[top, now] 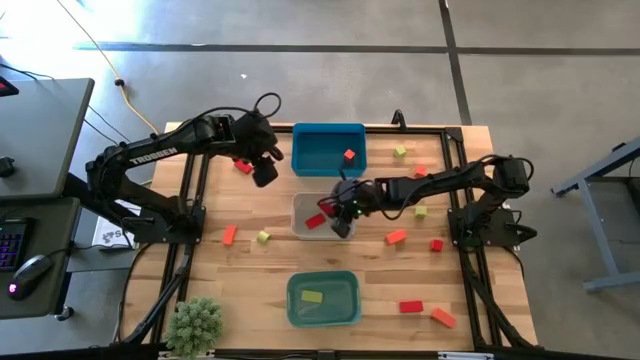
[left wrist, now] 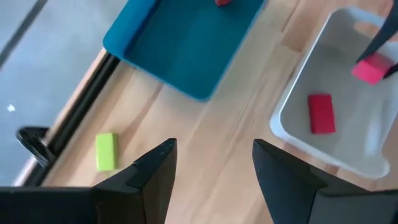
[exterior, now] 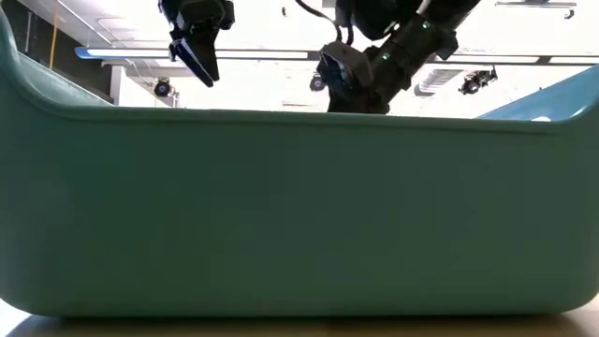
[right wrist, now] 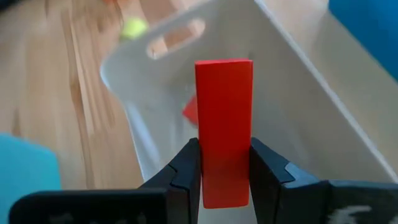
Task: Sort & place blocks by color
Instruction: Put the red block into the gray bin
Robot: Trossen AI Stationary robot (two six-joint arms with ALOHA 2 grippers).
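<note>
The right end effector (right wrist: 224, 171) is clamped on a red block (right wrist: 224, 124), held upright above the clear-grey bin (top: 300, 205) at the middle of the tabletop (top: 250, 290). A second red block (left wrist: 321, 113) already lies on that bin's floor. The left end effector (left wrist: 214, 165) hangs with its fingers apart and nothing between them, over the tabletop just beside the blue bin (top: 328, 150). Risk: the held block sits near the bin's wall, so a release here may let it strike the rim and tumble onto the tabletop; its tall, narrow stance may also make it bounce off the block below. The right wrist view shows the grip itself, which the high view leaves too small to read. The high view shows the loose blocks scattered across the tabletop and a yellow-green block (top: 312, 296) in the teal bin (top: 322, 300). The low view is almost wholly blocked by that bin's wall.
</note>
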